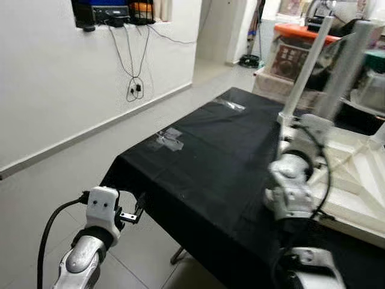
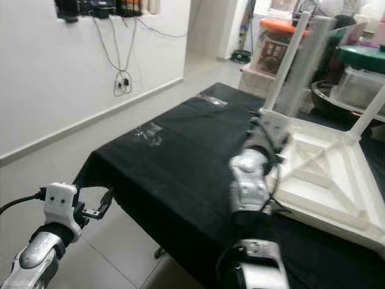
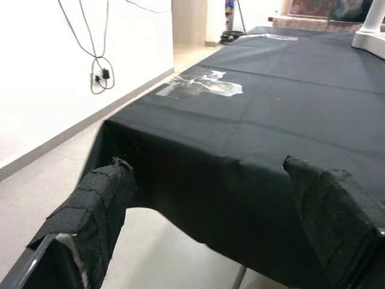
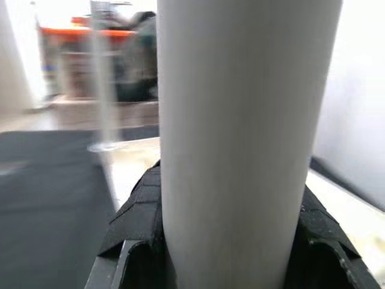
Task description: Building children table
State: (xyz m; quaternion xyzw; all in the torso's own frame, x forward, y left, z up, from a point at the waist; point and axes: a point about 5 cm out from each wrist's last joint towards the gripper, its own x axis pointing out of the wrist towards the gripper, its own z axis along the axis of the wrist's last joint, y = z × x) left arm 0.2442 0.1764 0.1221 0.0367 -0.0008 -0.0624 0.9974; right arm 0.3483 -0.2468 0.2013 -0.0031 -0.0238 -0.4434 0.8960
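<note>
Right eye view: I see the black-covered work table (image 2: 174, 162) carrying the upturned white children's table (image 2: 325, 180), its frame facing up. My right gripper (image 4: 231, 253) pinches the near-corner leg (image 4: 240, 120), which stands upright. My left gripper (image 1: 139, 209) hangs spread, off the cloth's corner.

Black-covered table (image 1: 198, 174) w/ upturned white kids' table (image 2: 328, 180), tape patches (image 1: 170, 139).

Home room: cables (image 1: 136, 84) hanging down a white wall, storage boxes (image 1: 293, 57) crowding the tiled floor (image 1: 54, 180).
</note>
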